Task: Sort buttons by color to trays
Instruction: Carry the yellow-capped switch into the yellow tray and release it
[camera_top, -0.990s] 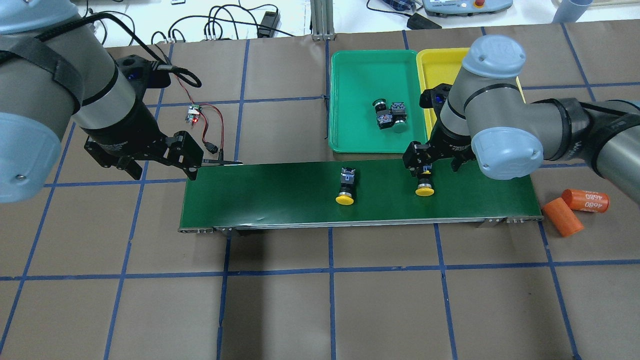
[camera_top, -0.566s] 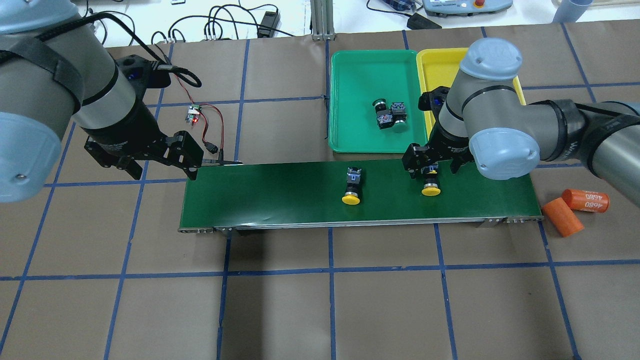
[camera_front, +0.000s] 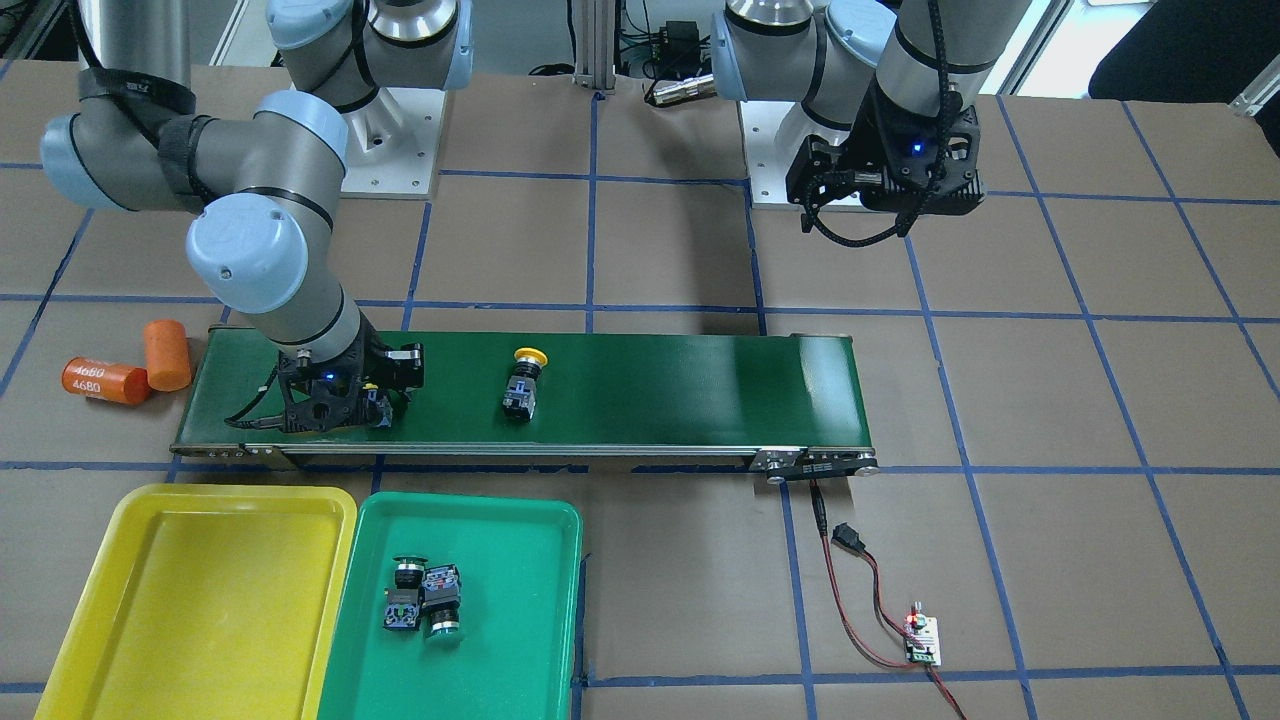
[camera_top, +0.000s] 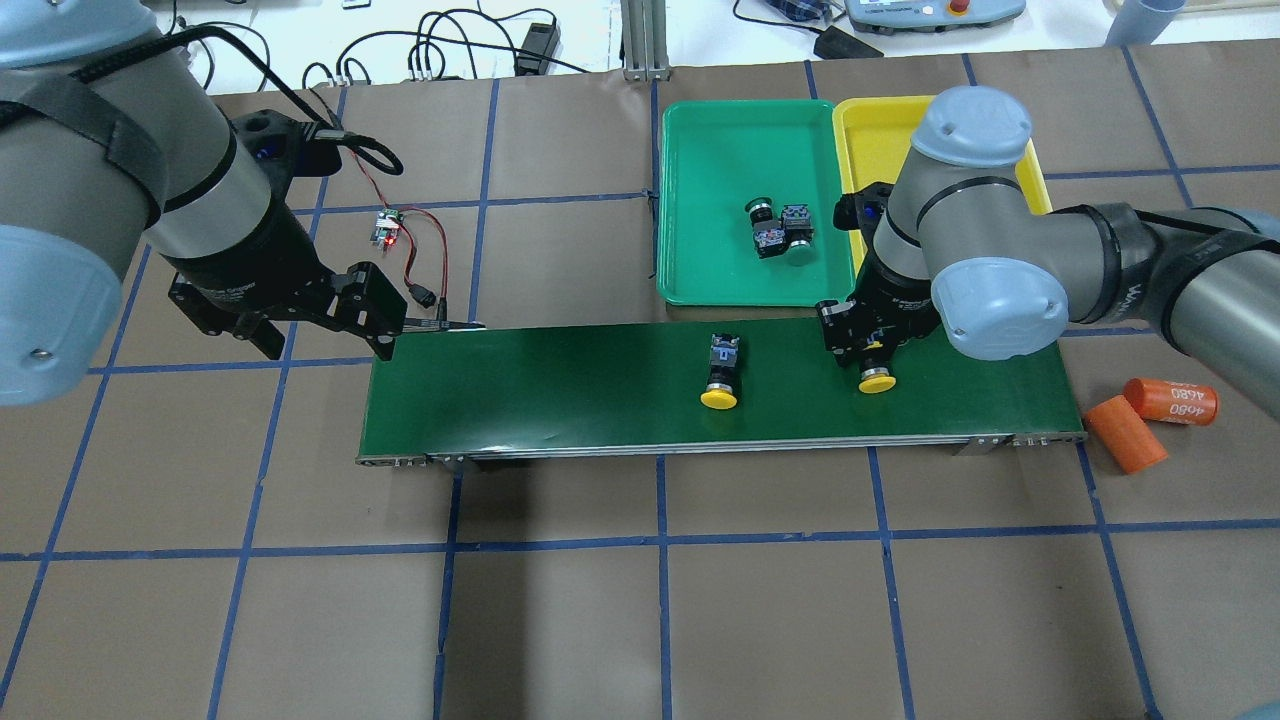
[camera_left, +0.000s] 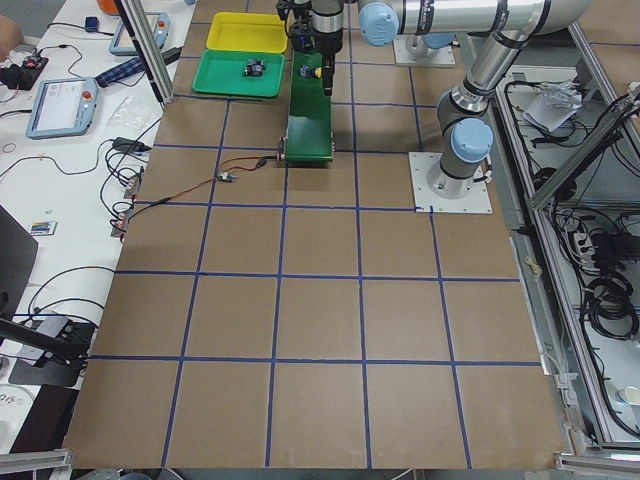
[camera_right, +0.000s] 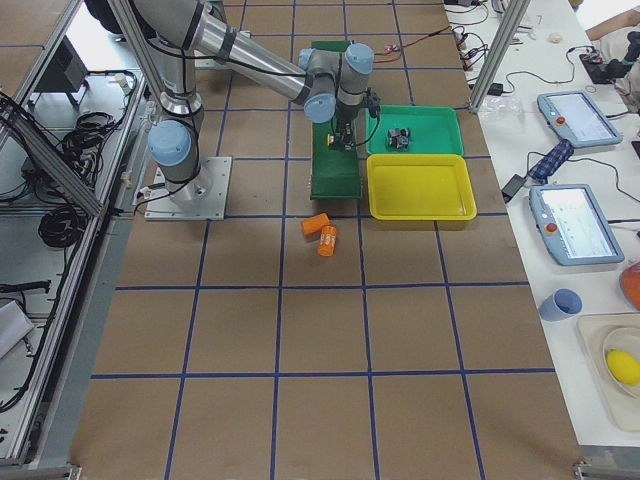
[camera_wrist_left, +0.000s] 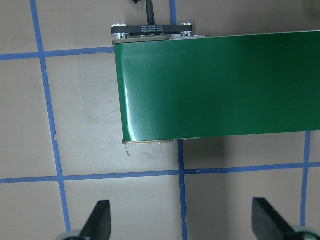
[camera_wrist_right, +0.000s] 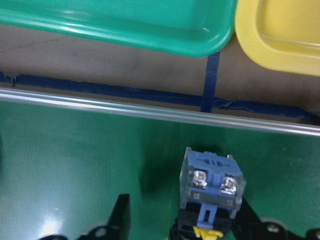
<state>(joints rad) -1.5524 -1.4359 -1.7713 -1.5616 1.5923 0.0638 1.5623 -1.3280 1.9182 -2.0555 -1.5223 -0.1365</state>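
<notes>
Moved: both yellow-capped buttons (camera_top: 721, 380) carried toward 3 o'clock on the conveyor belt (camera_top: 560, 385); right gripper (camera_top: 870, 345) lowered astride the leading button (camera_top: 877, 378) — jaws part-open, nothing clamped. Idle left gripper (camera_wrist_left: 182, 220) wide open, empty. Risk: belt drift — a late close could nudge or topple it. Destination yellow tray (camera_top: 860, 130) at 12 o'clock.

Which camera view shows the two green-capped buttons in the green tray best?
The exterior front-facing view: the green-capped buttons lie near the camera, unobstructed, in the green tray. The overhead exterior shows them smaller and farther off. Both side views show only dark specks; the wrist views miss them.
</notes>
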